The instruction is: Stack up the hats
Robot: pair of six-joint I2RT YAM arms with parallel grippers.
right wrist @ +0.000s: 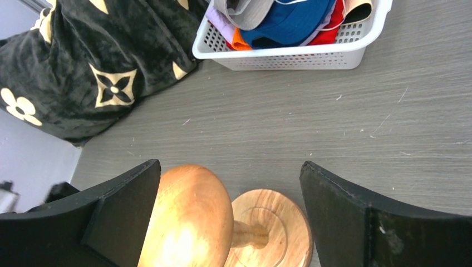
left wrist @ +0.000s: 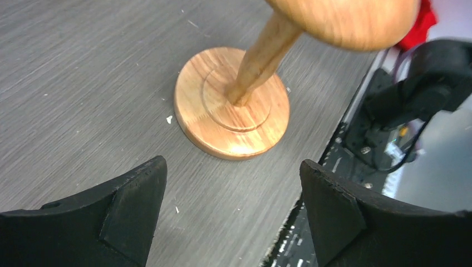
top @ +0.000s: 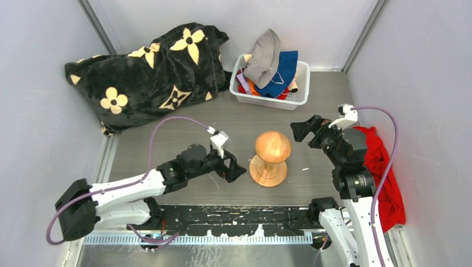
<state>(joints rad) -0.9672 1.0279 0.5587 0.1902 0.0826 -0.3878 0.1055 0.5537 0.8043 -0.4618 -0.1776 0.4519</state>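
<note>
Several hats lie piled in a white basket point(top: 267, 101) at the back. A grey hat point(top: 264, 55) is on top, a blue hat point(top: 283, 69) lies beside it, and orange point(top: 251, 87) and lilac point(top: 243, 83) fabric shows underneath. A bare wooden hat stand point(top: 273, 147) is upright mid-table. My left gripper point(top: 236, 169) is open and empty just left of the stand's base point(left wrist: 231, 105). My right gripper point(top: 305, 127) is open and empty to the right of the stand's head point(right wrist: 189, 217), facing the basket point(right wrist: 289, 55).
A black blanket with cream flowers point(top: 150, 72) is heaped at the back left, reaching the basket's left side. A red cloth point(top: 384, 167) lies along the right wall beside the right arm. Grey walls close in the table.
</note>
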